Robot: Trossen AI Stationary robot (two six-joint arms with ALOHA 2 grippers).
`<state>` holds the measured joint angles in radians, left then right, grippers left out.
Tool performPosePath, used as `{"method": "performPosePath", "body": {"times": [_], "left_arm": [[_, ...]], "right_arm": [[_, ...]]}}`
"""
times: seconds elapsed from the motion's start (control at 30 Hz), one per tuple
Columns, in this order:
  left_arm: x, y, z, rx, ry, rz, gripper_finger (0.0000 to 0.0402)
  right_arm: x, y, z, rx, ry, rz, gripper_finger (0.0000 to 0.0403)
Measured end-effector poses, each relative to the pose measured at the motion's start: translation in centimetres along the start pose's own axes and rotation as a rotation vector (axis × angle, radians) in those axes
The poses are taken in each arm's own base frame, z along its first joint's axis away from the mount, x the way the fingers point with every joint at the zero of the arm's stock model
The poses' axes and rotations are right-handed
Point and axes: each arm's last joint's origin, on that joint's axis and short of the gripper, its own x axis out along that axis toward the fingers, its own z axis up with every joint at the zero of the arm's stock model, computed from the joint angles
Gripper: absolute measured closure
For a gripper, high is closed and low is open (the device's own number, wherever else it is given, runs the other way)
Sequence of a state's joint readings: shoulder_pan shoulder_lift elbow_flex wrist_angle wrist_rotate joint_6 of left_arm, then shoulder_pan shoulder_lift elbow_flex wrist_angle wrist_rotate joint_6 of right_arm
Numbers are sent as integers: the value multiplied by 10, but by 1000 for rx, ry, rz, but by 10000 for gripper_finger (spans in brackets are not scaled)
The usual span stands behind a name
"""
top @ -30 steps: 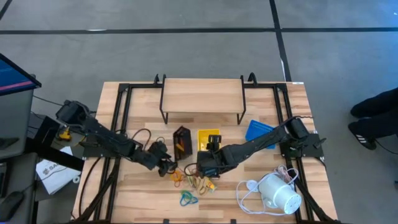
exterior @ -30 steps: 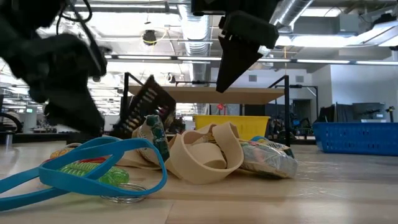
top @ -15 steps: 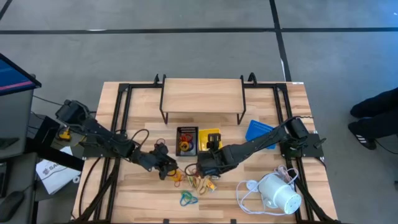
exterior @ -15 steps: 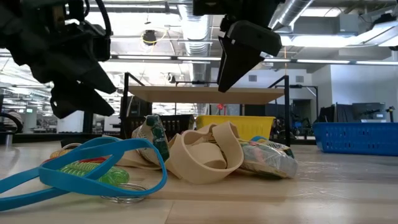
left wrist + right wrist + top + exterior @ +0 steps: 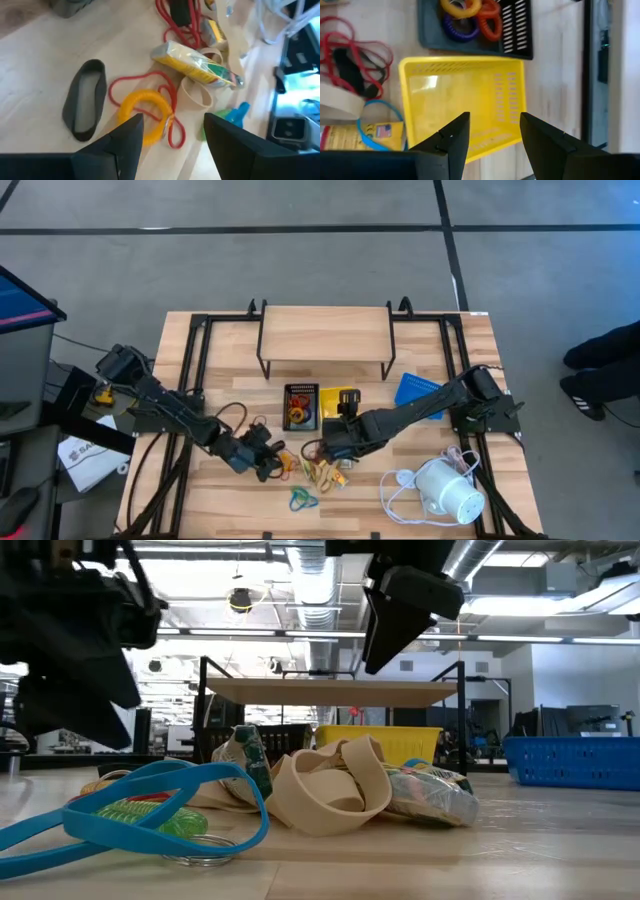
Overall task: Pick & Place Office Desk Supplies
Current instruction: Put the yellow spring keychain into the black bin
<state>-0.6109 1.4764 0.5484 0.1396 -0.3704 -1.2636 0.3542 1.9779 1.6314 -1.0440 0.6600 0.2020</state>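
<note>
The left gripper [image 5: 268, 463] sits low over the front-centre of the table [image 5: 430, 340], at the left edge of the pile of supplies [image 5: 318, 472]. Its fingers [image 5: 120, 145] stand well apart and hold nothing. Just ahead of them lie a yellow ring [image 5: 143, 111], a red rubber band [image 5: 150, 82], a dark oval band [image 5: 85, 99], tan bands [image 5: 195, 95] and a yellow packet [image 5: 200, 70], all loose on the wood.

The right gripper [image 5: 340, 438] hangs above the pile's rear edge, just in front of the yellow tray [image 5: 465, 105]. Its fingers [image 5: 445, 145] are partly open and empty. The yellow tray holds nothing visible. The black mesh tray [image 5: 515, 30] beside it holds yellow, purple and orange rings [image 5: 470, 15].

A blue band [image 5: 150, 795] and a green piece [image 5: 150, 815] lie nearest the table's front edge. The blue tray [image 5: 415, 392] and a white cylinder with cord [image 5: 445, 490] stand to the right.
</note>
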Motion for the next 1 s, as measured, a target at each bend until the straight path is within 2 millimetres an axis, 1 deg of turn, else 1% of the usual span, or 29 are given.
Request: {"method": "performPosePath", "body": {"times": [0.13,0.27,0.33,0.53,0.7,0.83,1.0], "left_arm": [[17,-13,-2,9,14,32,198],[32,-12,-4,41,85,150,198],[35,-13,-3,43,99,170,198],[37,-11,0,44,100,193,198],[37,-9,0,58,105,216,200],[38,-6,-2,87,104,233,214],[41,-3,-4,121,112,252,242]], "right_arm": [[-7,-4,-2,4,-9,-19,233],[-15,-4,-3,5,-26,-15,233],[-18,-3,-4,-2,-30,-15,233],[-23,1,-5,-14,-49,-34,233],[-23,1,-5,-16,-49,-39,233],[-23,0,-5,-18,-49,-55,233],[-23,0,-6,-20,-47,-58,233]]}}
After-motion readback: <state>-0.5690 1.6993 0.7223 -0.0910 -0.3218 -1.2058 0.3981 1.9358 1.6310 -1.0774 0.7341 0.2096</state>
